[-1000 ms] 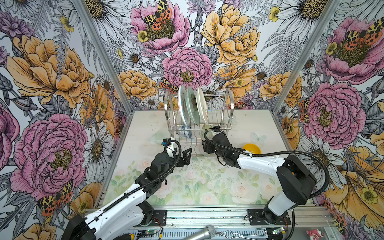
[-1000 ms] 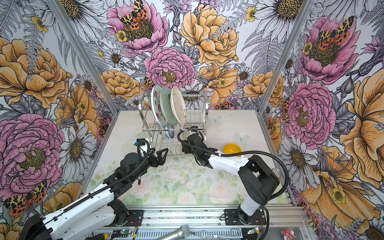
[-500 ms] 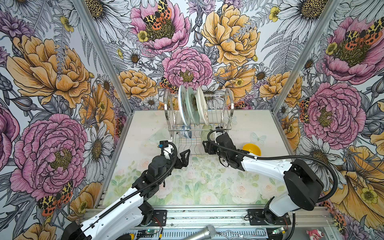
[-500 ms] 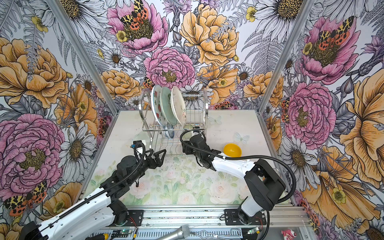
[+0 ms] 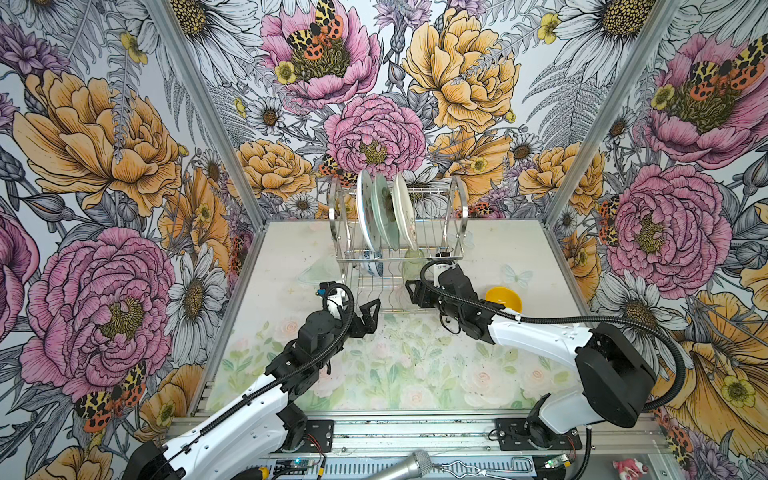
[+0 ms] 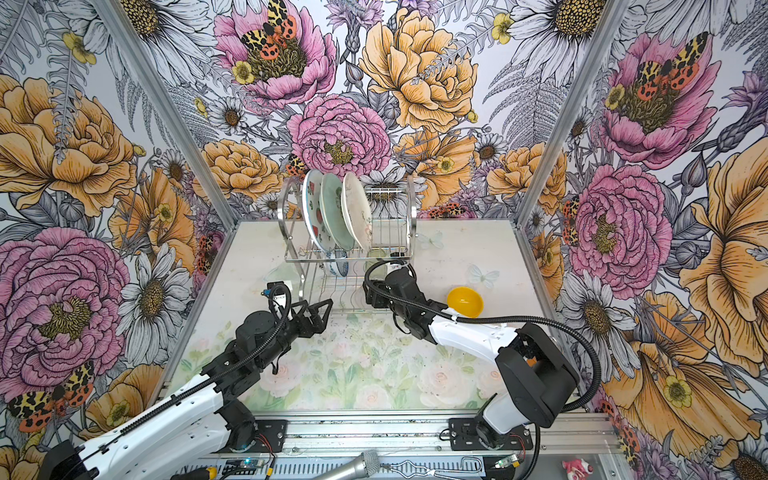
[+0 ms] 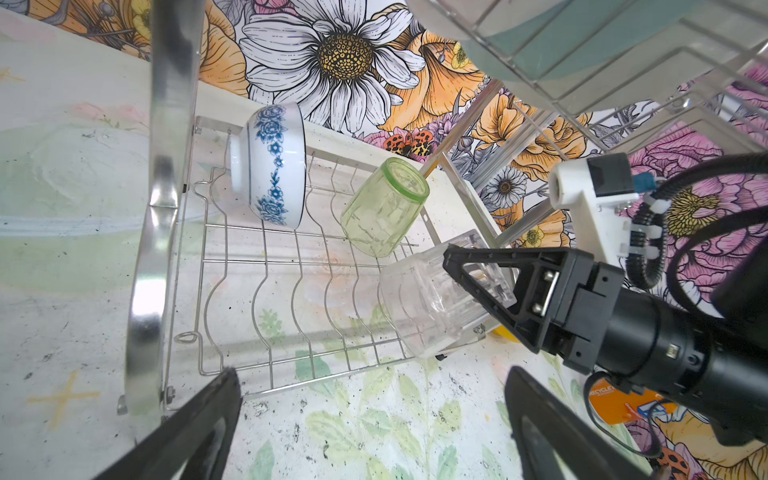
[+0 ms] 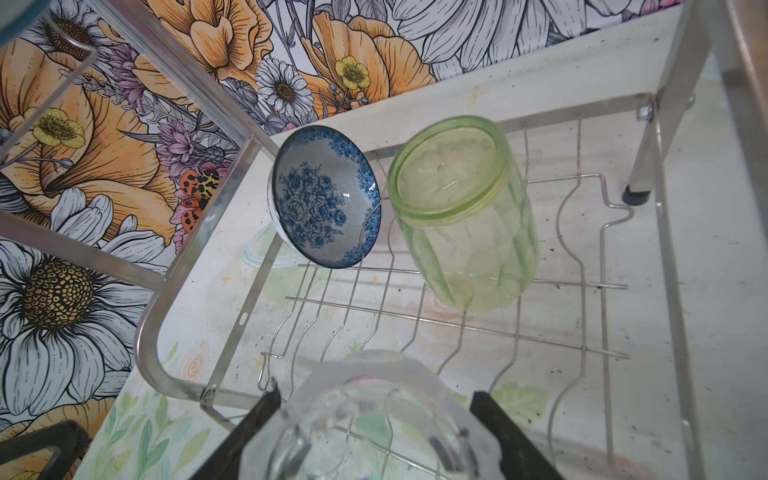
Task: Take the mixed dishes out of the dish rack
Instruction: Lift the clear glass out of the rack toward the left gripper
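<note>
Clamping clear glass [image 8: 365, 419] in right gripper [image 8: 376, 395], plain in both wrist views, barely traceable in both top views; gaping wide, empty, at left gripper [image 7: 374, 374] beside dish rack [image 7: 162, 208].

The table [image 5: 395, 374] (pale, printed with faint flowers) bears the rack [image 7: 172, 124] toward its back, and a yellow bowl [image 5: 503, 296] stands apart to its right.

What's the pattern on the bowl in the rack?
The bowl has blue flowers on white; see the right wrist view.
</note>
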Motion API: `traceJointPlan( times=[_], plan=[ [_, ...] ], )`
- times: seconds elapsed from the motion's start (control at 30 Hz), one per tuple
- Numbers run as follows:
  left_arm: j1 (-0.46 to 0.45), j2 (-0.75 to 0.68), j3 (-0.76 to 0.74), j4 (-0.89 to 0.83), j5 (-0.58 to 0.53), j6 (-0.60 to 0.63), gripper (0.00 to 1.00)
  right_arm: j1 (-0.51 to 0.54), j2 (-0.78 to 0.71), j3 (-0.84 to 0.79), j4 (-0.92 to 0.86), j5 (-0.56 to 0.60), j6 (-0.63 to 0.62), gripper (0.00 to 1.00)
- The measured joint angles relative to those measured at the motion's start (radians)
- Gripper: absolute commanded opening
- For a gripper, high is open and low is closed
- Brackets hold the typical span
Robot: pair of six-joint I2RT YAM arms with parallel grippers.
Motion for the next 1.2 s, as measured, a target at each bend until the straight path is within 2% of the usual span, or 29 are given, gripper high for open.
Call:
traceJointPlan(
  times=[0.7,1.0,1.13,1.2],
  plan=[
    [-0.002,0.010,-0.001,0.014,0.040,-0.044,0.99,-0.019,-0.056,-0.035,0.047,-0.104,0.101,0.66],
    [-0.045,0.010,-0.022,0.061,0.063,-0.070,0.99,-0.019,-0.090,-0.066,0.074,-0.143,0.143,0.65],
    [-0.062,0.010,-0.034,0.093,0.065,-0.075,0.92,-0.019,-0.101,-0.084,0.087,-0.160,0.156,0.65],
    [-0.069,0.013,-0.040,0.107,0.072,-0.077,0.84,-0.019,-0.113,-0.095,0.096,-0.169,0.169,0.65]
  ],
)
